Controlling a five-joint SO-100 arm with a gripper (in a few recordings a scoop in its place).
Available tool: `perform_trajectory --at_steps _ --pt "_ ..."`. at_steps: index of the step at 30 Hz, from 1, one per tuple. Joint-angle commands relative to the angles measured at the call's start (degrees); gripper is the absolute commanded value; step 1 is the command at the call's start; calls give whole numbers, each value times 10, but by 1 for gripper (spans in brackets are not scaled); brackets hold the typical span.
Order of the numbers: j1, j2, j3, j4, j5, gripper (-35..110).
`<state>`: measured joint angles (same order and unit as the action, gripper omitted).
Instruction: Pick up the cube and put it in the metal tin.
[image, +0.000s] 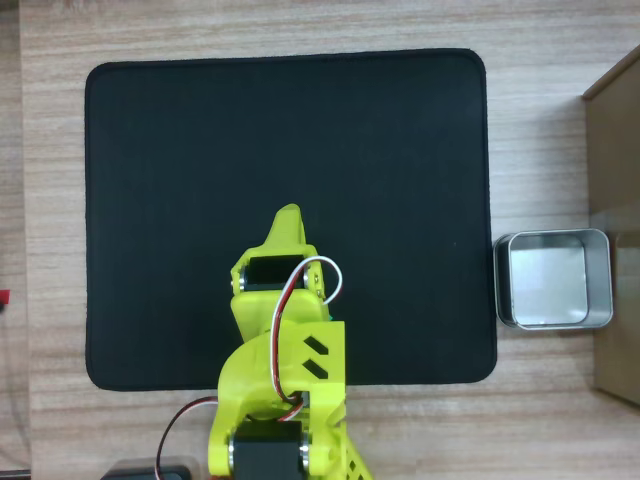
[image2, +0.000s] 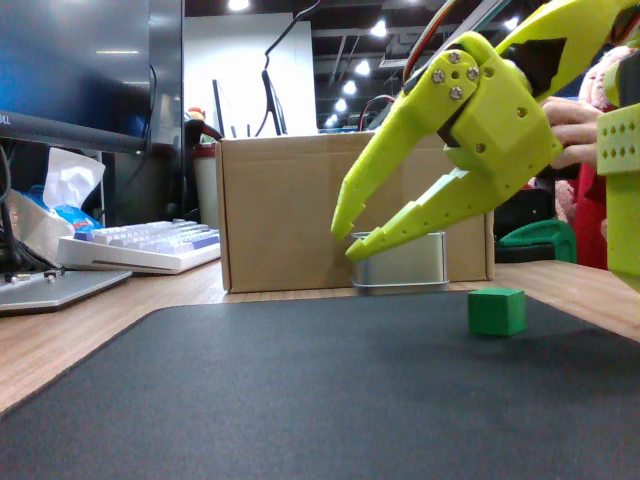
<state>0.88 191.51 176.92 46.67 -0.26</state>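
One cube (image2: 496, 311), one metal tin (image: 554, 279), one empty gripper (image2: 347, 232), jaws closed.

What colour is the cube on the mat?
Green; the cube shows best in the fixed view, resting on the black mat.

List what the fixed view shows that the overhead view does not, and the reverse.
Fixed view alone: the green cube resting on the black mat, free of the closed hand raised above it, plus a cardboard box, a keyboard and a person's hand behind the arm. Overhead view alone: the whole outline of the mat and the pale, bare inside of the metal tin, which sits off the mat's right edge. Both share the yellow arm, the mat, the tin and the wooden table.
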Motion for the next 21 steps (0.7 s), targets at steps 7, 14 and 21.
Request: perform_trajectory --at_steps 7,14,21 --pt "23 11 -39 25 -59 13" --pt "49 11 -125 74 -174 18" --pt "58 11 -219 213 -326 25"
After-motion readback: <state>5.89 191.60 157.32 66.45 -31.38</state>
